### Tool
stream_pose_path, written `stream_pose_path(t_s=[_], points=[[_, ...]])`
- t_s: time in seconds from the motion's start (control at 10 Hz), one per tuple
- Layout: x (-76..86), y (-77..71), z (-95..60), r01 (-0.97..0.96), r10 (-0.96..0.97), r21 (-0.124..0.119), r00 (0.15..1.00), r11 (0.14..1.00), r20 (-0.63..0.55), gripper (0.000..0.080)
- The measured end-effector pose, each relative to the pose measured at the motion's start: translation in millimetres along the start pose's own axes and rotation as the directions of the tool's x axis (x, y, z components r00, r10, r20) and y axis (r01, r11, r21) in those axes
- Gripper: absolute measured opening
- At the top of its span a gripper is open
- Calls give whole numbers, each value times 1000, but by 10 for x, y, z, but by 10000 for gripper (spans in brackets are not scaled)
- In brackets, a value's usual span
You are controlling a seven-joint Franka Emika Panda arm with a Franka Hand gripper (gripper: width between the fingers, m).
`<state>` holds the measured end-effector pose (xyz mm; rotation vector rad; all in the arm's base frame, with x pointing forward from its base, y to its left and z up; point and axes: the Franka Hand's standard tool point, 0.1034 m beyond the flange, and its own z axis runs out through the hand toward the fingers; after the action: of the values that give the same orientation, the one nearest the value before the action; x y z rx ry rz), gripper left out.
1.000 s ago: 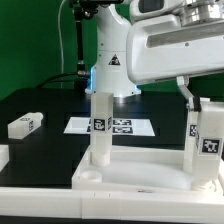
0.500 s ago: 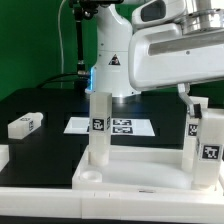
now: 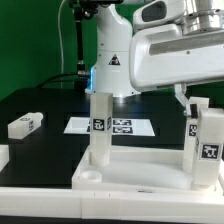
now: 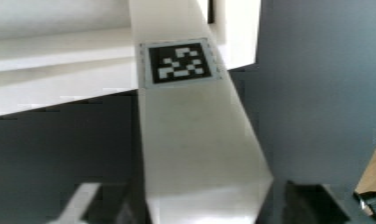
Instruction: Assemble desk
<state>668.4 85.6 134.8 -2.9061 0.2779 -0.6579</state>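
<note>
Wrist view: gripper [image 4: 203,208] mostly cropped, flanking leg [image 4: 194,130].

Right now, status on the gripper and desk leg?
Gripper open, straddling the leg. Leg upright on tabletop. Spare leg lying loose, well clear. No obstruction seen.

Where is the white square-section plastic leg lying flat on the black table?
In the exterior view, the leg lies at that view's left on the black table, left of the marker board, apart from the white rectangular tabletop slab.
</note>
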Motion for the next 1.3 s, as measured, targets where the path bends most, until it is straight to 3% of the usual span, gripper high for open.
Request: stream_pose_path(t_s=[0.1, 0.2, 0.3, 0.7, 1.1, 1.3], points=[[0, 0, 0, 0, 0, 0, 1000, 1000, 0, 484], [-2, 1, -2, 0, 0, 0, 1000, 1000, 3, 609], [5, 3, -22, -2, 2, 1, 1000, 1000, 15, 641], [143, -24, -270, -12, 11, 19, 999, 1000, 44, 649], [90, -9, -221, -14, 13, 17, 997, 1000, 80, 649], [-63, -10, -204, -3, 3, -1, 970, 1000, 241, 649]])
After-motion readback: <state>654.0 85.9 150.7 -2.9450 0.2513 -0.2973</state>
